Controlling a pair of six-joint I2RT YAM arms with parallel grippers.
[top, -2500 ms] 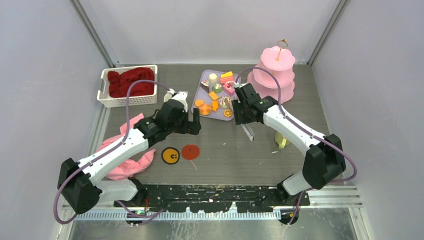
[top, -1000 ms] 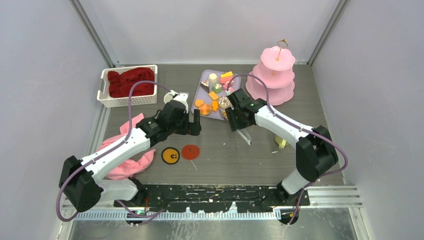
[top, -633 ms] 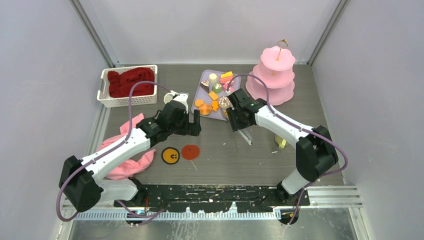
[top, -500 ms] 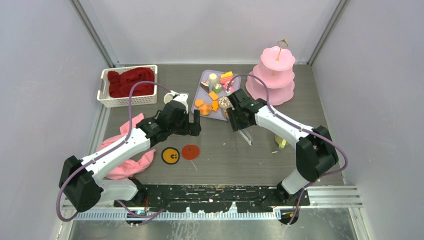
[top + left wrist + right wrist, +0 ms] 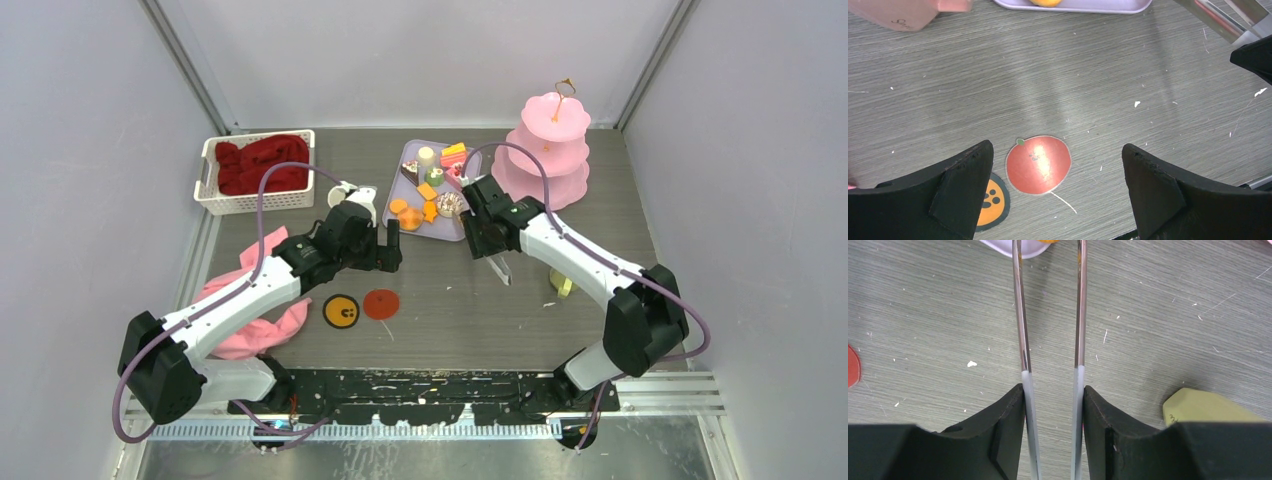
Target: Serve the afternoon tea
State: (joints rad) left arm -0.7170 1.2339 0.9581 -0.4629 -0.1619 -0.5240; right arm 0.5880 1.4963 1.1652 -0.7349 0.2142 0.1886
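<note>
Toy cakes and fruit pieces lie on a lavender tray. Cream mugs stand left of the tray. My right gripper is shut on long metal tweezers. The tweezers' two arms stand apart and reach to the tray's near corner, where their tips leave the right wrist view. My left gripper hangs open and empty above a red apple sticker, just short of the tray's near edge.
A pink three-tier stand is at the back right. A white basket with red cloth is at the back left. A pink cloth lies under the left arm. An orange paw sticker and a yellow-green piece lie on the table.
My right arm has moved only slightly with the tweezers, and its jaws are still closed on them. The left arm has not moved.
</note>
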